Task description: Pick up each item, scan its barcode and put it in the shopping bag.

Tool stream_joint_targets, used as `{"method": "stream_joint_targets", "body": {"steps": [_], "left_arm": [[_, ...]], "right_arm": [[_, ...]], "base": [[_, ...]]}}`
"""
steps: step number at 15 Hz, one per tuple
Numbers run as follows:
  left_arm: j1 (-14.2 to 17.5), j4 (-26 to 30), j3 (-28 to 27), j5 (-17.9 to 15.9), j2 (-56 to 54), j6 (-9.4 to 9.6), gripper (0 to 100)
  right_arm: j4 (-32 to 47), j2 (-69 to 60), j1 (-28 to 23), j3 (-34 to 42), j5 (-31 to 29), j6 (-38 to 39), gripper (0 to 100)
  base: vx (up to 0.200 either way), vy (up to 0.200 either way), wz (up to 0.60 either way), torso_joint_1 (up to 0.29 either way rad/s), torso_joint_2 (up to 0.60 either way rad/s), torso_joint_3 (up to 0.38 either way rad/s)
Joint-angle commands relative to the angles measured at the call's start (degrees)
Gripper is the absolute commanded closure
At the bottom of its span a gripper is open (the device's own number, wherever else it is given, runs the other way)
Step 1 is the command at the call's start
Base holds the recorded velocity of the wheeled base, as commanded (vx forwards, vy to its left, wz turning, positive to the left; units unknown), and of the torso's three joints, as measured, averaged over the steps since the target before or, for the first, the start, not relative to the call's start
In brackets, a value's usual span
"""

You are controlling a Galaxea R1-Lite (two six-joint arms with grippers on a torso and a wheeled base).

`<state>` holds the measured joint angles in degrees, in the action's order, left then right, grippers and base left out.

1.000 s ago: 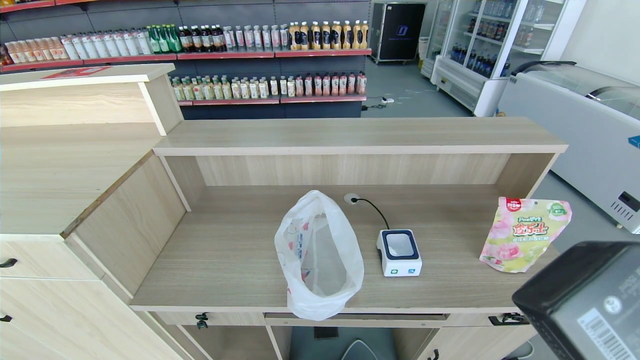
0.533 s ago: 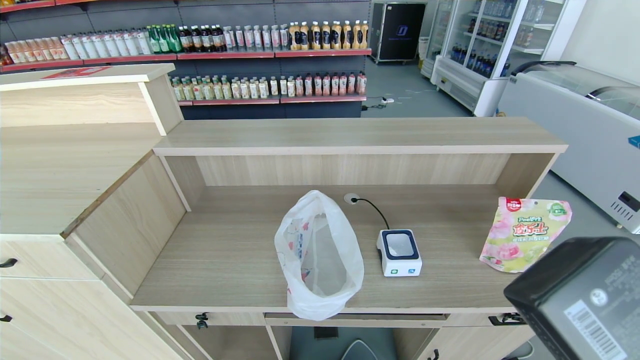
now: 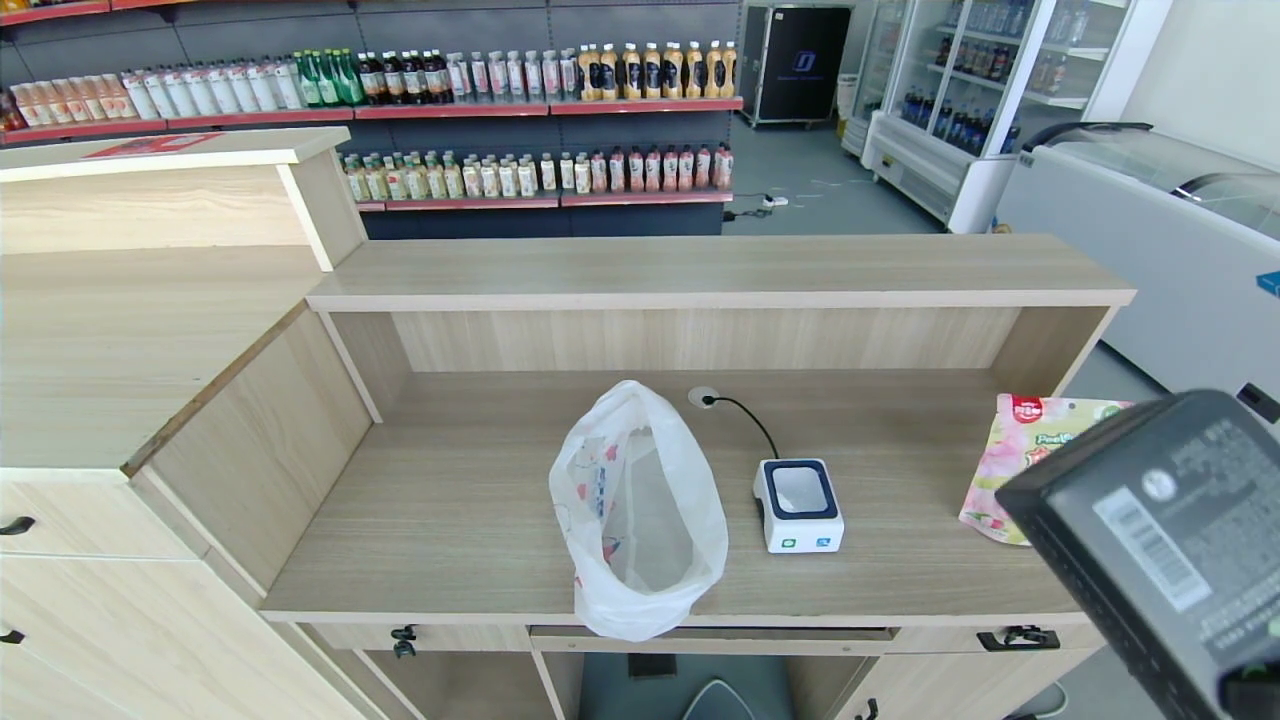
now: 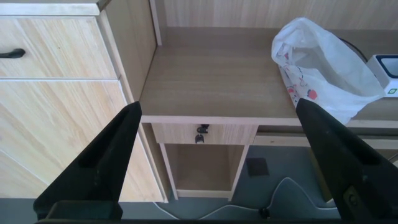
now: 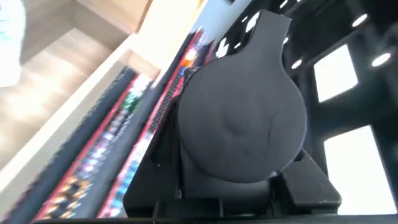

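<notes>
A pink and green snack pouch stands upright at the counter's right end. A black package with a white barcode label, held in my right gripper, partly covers it. A white plastic shopping bag stands open in the counter's middle. To its right sits a white scanner with a dark window and a black cable. My left gripper hangs open and holds nothing, high in front of the counter's left part, with the bag off to one side. In the right wrist view a black rounded part sits close to the lens.
The wooden counter has a raised back ledge and a taller side wall on its left. Drawers with black handles run under the front edge. Drink shelves and fridges stand far behind.
The black package in my right gripper has shifted left, now covering the pouch's right side. Bag, scanner and pouch have not moved.
</notes>
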<state>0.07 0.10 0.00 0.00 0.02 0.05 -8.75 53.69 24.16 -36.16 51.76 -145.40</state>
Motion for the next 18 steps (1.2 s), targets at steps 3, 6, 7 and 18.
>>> {"method": "stream_joint_targets", "body": {"steps": [3,6,7,18], "left_arm": [[0.01,-0.01,0.00,0.00,-0.02,-0.05,0],[0.01,-0.01,0.00,0.00,-0.02,-0.05,0],[0.01,-0.01,0.00,0.00,-0.02,-0.05,0],[0.01,-0.01,0.00,0.00,-0.02,0.04,0]], "right_arm": [[0.05,1.77,-28.82,-6.73,-17.92,41.95,100],[0.23,3.88,-39.63,-6.29,-17.48,57.07,100],[0.32,4.14,-45.61,-5.33,-17.13,59.53,100],[-0.12,9.77,-38.49,-5.06,-14.32,118.33,100]], "base": [[0.000,0.000,0.00,0.000,0.00,0.000],[0.000,0.000,0.00,0.000,0.00,0.000],[0.000,0.000,0.00,0.000,0.00,0.000],[0.000,0.000,0.22,0.000,0.00,0.002]]}}
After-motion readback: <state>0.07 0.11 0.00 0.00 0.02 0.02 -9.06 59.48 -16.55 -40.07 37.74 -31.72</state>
